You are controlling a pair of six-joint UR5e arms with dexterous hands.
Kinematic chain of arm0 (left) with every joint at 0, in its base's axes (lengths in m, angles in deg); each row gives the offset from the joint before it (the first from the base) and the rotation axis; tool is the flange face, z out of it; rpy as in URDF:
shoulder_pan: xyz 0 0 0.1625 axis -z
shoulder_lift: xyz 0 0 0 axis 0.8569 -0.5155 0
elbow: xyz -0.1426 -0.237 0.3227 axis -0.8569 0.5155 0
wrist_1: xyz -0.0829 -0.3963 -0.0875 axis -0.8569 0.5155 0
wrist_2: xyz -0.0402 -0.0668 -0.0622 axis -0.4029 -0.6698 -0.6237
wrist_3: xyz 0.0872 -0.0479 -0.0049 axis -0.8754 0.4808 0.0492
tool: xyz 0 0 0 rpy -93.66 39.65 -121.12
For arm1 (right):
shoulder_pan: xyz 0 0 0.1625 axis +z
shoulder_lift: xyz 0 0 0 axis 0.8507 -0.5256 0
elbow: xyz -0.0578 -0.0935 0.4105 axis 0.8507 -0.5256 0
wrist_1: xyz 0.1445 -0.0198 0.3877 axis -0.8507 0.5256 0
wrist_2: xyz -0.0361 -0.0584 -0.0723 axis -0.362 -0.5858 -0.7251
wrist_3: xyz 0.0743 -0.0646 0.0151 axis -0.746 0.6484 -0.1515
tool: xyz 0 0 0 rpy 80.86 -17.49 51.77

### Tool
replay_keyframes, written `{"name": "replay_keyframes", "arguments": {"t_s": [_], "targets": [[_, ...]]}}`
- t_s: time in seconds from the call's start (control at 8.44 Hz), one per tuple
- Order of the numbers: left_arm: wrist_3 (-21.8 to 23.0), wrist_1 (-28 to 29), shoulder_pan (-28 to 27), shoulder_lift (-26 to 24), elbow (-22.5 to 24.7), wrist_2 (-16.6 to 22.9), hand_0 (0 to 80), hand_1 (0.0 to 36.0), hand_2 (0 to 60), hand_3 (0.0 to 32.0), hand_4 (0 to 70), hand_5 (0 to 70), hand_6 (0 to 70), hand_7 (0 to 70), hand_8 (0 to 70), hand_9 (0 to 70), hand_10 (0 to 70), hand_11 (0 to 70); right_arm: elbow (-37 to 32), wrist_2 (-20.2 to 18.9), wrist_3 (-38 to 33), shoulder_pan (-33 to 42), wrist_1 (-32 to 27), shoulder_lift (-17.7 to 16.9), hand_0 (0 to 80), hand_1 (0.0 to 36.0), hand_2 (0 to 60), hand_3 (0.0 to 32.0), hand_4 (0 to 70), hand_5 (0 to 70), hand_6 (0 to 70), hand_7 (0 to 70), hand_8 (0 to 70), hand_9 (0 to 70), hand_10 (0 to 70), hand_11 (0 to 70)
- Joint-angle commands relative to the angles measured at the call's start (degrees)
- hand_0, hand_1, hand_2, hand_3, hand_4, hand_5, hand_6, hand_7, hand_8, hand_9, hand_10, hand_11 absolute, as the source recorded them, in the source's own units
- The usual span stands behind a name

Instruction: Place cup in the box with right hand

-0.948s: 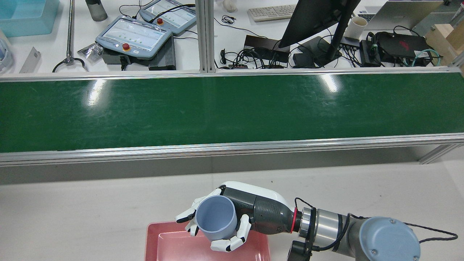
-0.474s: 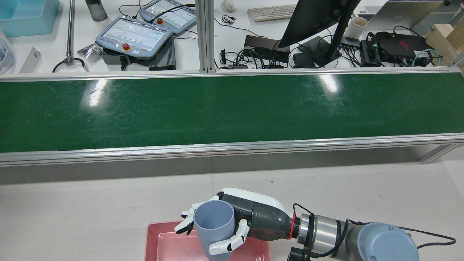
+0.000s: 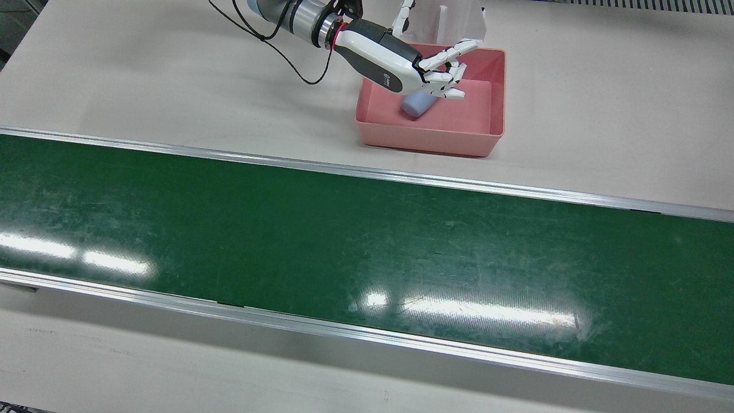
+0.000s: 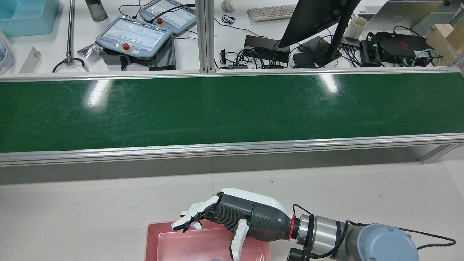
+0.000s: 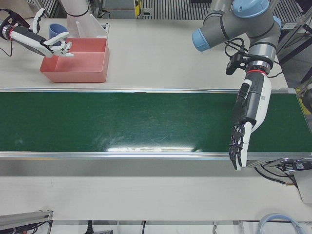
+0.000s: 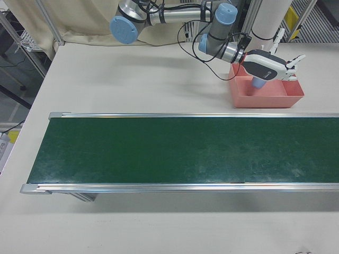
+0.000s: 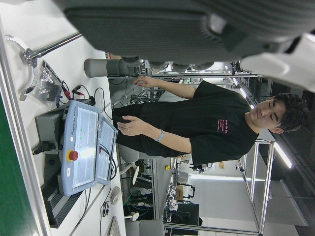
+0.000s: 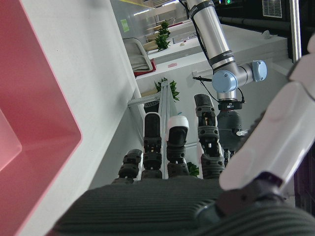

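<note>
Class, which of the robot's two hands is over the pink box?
The right hand, open above the pink box with the cup in it; the left hand hangs over the green belt.

No text, label, brand or number can be read with any certainty. The right hand (image 3: 427, 71) bears a small dark round mark on its white back shell in the front view, perhaps a maker's logo, too small to make out. The two teach pendants (image 4: 134, 36) on the far bench show lit screens with rows of faint marks, but nothing legible. In the left hand view, a person (image 7: 206, 123) wears a black shirt with a short line of pink print on the chest, blurred and lying sideways. The keyboard (image 4: 272, 12) shows no legible key legends.
</note>
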Motion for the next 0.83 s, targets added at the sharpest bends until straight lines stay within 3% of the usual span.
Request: {"name": "replay_keyframes", "arguments": {"t_s": [0.0, 0.12, 0.24, 0.36, 0.47, 0.59, 0.71], "targets": [[0.0, 0.1, 0.0, 0.0, 0.0, -0.1, 0.0, 0.0, 0.0, 0.0, 0.0, 0.0, 0.0, 0.0, 0.0, 0.0, 0.0, 0.0, 0.0, 0.0, 0.0, -0.1, -0.1, 0.0, 44.3, 1.2, 1.8, 0.0, 28.8, 2.6, 28.0, 70.0, 18.4, 40.4, 7.5, 11.0], [0.0, 0.0, 0.0, 0.0, 0.0, -0.1, 0.0, 0.0, 0.0, 0.0, 0.0, 0.0, 0.0, 0.0, 0.0, 0.0, 0.0, 0.0, 0.7, 0.0, -0.4, 0.0, -0.4, -0.2, 42.6, 2.5, 4.1, 0.0, 26.3, 2.6, 27.8, 70.0, 18.3, 40.4, 7.5, 11.0], [0.0, 0.0, 0.0, 0.0, 0.0, -0.1, 0.0, 0.0, 0.0, 0.0, 0.0, 0.0, 0.0, 0.0, 0.0, 0.0, 0.0, 0.0, 1.3, 0.0, -1.9, 1.9, -1.1, -0.9, 44.8, 0.6, 1.1, 0.0, 29.5, 2.5, 27.6, 70.0, 18.2, 40.3, 7.4, 11.0], [0.0, 0.1, 0.0, 0.0, 0.0, -0.1, 0.0, 0.0, 0.0, 0.0, 0.0, 0.0, 0.0, 0.0, 0.0, 0.0, 0.0, 0.0, 1.5, 0.0, -3.9, 6.5, -1.1, -0.7, 37.8, 3.3, 9.2, 0.0, 24.7, 2.4, 27.8, 70.0, 18.8, 40.9, 7.7, 11.3], [0.0, 0.1, 0.0, 0.0, 0.0, -0.1, 0.0, 0.0, 0.0, 0.0, 0.0, 0.0, 0.0, 0.0, 0.0, 0.0, 0.0, 0.0, 2.6, -0.1, -4.8, 13.2, -1.1, -0.7, 51.2, 31.9, 60.0, 0.0, 28.6, 11.2, 32.0, 70.0, 24.0, 45.2, 11.4, 19.3], [0.0, 0.1, 0.0, 0.0, 0.0, 0.0, 0.0, 0.0, 0.0, 0.0, 0.0, 0.0, 0.0, 0.0, 0.0, 0.0, 0.0, 0.0, 2.6, -0.1, -5.0, 19.9, -1.0, -0.8, 80.0, 36.0, 60.0, 0.0, 29.9, 19.7, 36.9, 70.0, 32.4, 53.1, 16.5, 29.2], [0.0, 0.1, 0.0, 0.0, 0.0, 0.0, 0.0, 0.0, 0.0, 0.0, 0.0, 0.0, 0.0, 0.0, 0.0, 0.0, 0.0, 0.0, 2.2, -0.2, -5.0, 27.1, -1.0, -0.9, 80.0, 36.0, 60.0, 0.0, 31.8, 21.9, 40.1, 70.0, 46.2, 70.0, 26.3, 42.8]]}}
